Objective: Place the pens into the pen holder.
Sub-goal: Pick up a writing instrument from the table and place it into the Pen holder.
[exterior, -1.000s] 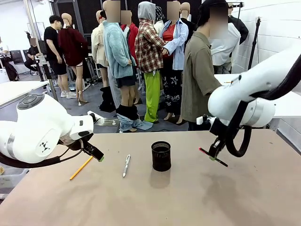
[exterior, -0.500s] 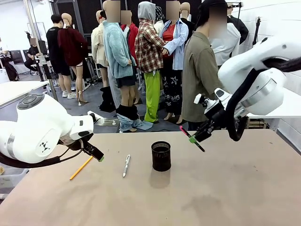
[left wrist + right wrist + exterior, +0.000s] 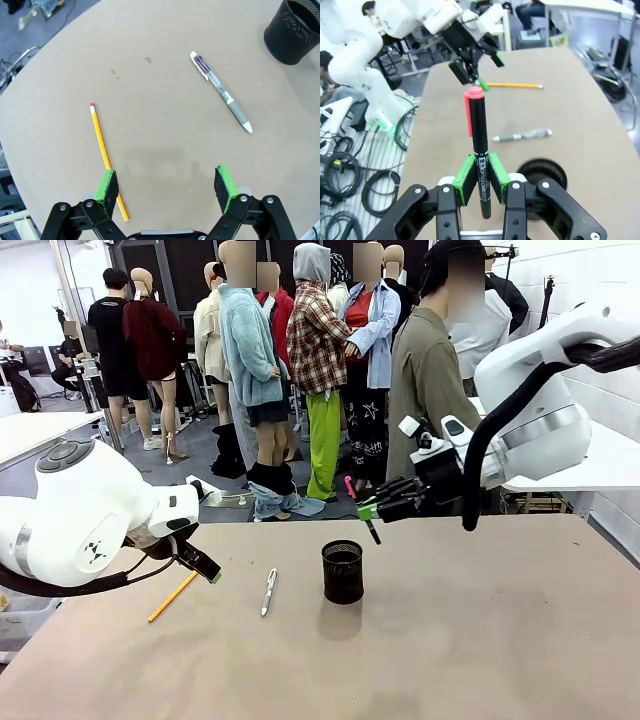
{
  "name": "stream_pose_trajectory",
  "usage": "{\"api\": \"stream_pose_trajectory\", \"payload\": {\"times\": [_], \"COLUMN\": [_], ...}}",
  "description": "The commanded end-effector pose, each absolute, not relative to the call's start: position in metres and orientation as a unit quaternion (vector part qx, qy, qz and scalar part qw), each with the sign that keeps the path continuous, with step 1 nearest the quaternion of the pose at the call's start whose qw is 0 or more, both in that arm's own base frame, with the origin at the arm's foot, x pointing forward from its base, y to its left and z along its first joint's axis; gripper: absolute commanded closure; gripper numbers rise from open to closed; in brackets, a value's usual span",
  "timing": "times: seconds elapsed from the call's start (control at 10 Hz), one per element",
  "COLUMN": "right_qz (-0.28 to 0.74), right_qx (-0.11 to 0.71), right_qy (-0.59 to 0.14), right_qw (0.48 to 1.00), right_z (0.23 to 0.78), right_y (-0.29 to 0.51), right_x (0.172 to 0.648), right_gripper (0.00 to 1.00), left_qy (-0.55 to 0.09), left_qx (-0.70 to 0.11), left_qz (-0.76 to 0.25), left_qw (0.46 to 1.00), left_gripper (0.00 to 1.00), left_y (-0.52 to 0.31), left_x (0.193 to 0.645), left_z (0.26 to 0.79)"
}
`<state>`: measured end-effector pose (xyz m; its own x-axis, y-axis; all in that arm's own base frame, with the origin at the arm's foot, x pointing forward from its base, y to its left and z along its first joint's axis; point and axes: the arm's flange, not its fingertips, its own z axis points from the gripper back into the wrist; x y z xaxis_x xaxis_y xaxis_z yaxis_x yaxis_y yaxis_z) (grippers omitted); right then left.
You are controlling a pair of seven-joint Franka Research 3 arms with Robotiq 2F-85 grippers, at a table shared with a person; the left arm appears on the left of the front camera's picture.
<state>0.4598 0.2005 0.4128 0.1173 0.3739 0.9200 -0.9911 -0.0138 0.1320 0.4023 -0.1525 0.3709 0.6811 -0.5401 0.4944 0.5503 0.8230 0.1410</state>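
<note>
My right gripper (image 3: 368, 510) is clamped on a black marker with a pink-red cap (image 3: 478, 125), cap pointing away from the wrist. I have it in the air above the small black mesh pen holder (image 3: 343, 572), a little to its right as far as I can judge. The holder stands mid-table and no pen sticks out of it, so I reckon nothing is in yet. This marker needs tipping upright and lowering into the cup. Left of the holder the silver-white click pen (image 3: 268, 592) lies flat on the tan table (image 3: 450, 660), and farther left lies the long yellow pencil (image 3: 173, 597). My left gripper (image 3: 167, 182) is spread wide and empty, hovering beside one end of that pencil. Two more pickups would follow this drop
</note>
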Motion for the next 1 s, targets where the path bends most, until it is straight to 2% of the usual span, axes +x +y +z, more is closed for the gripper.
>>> {"api": "stream_pose_trajectory", "payload": {"times": [0.0, 0.5, 0.9], "right_qz": [0.577, 0.586, 0.592], "right_qx": [0.456, 0.472, 0.421], "right_qy": [-0.369, -0.345, -0.346], "right_qw": [0.569, 0.561, 0.593], "right_z": [0.396, 0.36, 0.334], "right_y": [0.219, 0.24, 0.248], "right_x": [0.485, 0.51, 0.51], "right_gripper": [1.0, 1.0, 1.0], "left_qy": [-0.267, -0.267, -0.267], "left_qx": [-0.01, -0.01, -0.01], "left_qz": [-0.296, -0.296, -0.296], "left_qw": [0.917, 0.917, 0.917], "left_gripper": [0.0, 0.0, 0.0], "left_y": [-0.151, -0.151, -0.151], "left_x": [0.403, 0.403, 0.403], "left_z": [0.371, 0.371, 0.371]}}
